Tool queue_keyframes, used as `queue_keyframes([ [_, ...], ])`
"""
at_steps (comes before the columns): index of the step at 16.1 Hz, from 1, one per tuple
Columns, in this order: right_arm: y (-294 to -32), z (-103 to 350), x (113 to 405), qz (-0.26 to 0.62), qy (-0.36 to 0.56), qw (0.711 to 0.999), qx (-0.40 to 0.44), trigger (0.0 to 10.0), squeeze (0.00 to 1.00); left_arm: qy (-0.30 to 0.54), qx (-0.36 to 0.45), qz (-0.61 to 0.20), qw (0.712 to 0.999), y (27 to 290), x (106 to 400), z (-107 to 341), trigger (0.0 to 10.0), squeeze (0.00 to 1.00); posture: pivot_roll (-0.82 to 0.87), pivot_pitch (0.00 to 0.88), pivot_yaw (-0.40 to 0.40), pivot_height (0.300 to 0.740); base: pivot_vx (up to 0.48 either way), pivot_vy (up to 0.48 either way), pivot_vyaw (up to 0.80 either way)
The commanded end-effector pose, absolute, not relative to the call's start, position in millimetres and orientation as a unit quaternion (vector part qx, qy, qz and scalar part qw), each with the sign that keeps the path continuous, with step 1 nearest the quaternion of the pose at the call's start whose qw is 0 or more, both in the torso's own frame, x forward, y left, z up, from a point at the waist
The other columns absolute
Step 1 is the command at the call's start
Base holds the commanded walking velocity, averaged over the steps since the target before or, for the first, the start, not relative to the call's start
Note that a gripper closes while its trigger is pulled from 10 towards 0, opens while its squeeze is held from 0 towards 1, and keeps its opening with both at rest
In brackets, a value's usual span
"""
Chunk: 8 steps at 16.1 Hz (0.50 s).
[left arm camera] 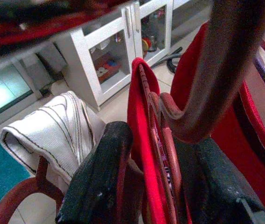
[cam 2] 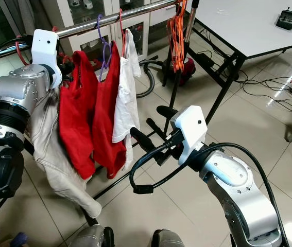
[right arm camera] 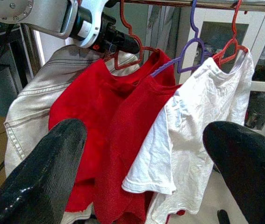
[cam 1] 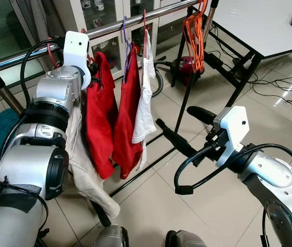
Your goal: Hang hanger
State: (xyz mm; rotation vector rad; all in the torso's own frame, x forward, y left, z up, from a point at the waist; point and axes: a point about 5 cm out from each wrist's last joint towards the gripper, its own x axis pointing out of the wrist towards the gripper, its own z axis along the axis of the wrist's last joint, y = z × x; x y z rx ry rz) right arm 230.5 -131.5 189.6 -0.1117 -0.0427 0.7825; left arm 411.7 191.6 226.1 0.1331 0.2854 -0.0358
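Red plastic is what my left pincer [right arm camera: 116, 45] is clamped on: the neck of the red hanger [right arm camera: 128, 35] carrying a red T-shirt [cam 1: 100, 116]. I hold it high, close under the steel rail [cam 1: 135, 20], because the hook has to sit over that bar before I let go; whether it already bears on the rail I cannot tell. In the left wrist view the hanger's wire runs straight between my two black fingers [left arm camera: 99, 182], so the thing is inside the grip, not beside it. A second red shirt on a purple hanger [right arm camera: 193, 51] and a white T-shirt [cam 1: 144, 105] hang just beside it on the same rail, with pale trousers [cam 1: 84, 170] draped below my left arm. My right pincer [cam 1: 179, 128] waits low and well apart, fingers spread wide and holding nothing.
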Motion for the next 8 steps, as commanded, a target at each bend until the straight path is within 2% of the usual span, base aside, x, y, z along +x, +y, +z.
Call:
queue_keyframes([
  [1,-129.5,190.8,227.7,0.386,-0.026,0.92,-0.062,10.0,0.0,0.165,0.07,-0.019,0.984,195.4,409.4,218.7,0.0,0.0,-0.04,0.058,0.035,0.74,0.0,0.0,0.0],
  [8,-129.0,191.3,228.8,0.387,-0.027,0.92,-0.063,10.0,0.0,0.17,0.071,-0.007,0.983,202.4,407.4,215.8,0.0,0.0,-0.03,0.06,0.032,0.74,0.0,0.0,0.0],
])
